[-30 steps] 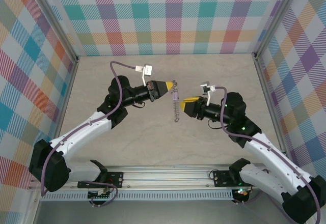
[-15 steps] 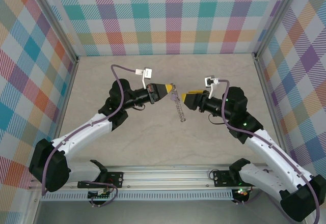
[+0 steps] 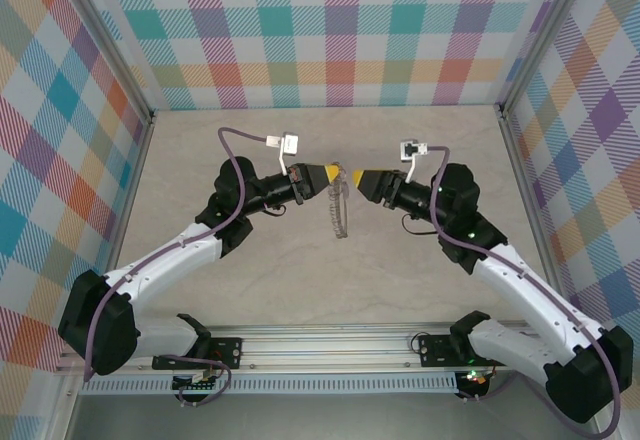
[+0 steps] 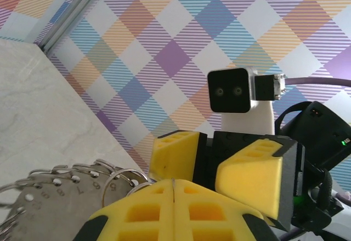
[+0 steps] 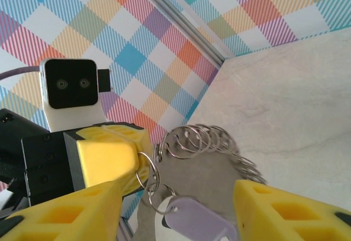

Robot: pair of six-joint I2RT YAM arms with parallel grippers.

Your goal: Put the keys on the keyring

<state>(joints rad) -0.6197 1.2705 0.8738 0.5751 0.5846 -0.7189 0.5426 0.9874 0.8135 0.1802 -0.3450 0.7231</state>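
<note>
While the left gripper (image 3: pixel 324 174) is pinching the top edge of the keyring (image 3: pixel 338 210) with its yellow fingers pressed flat together, the hoop is hanging down from that grip, above the table (image 3: pixel 250 260) and near the middle of the scene. From overhead, the ring is showing edge-on as a thin, pale strip, tilting slightly toward the near side.

Just to the right of it, the right gripper (image 3: pixel 359 178) is facing the left one tip to tip, and its jaws are standing apart, closing on nothing. In the right wrist view, its two fingers (image 5: pixel 66 213) are framing the hoop's flat grey face and the fan of wire loops (image 5: pixel 197 138) along the rim, without touching either.

Between those fingers, the keys (image 5: pixel 204 220) are showing as a pale lilac tag lying against the lower part of the hoop. A small wire ring (image 5: pixel 156 196) is passing through the tag's hole, right beside the rim loops. Whether that ring is threaded onto a loop I cannot tell, and the dark key itself is too small to make out.
</note>
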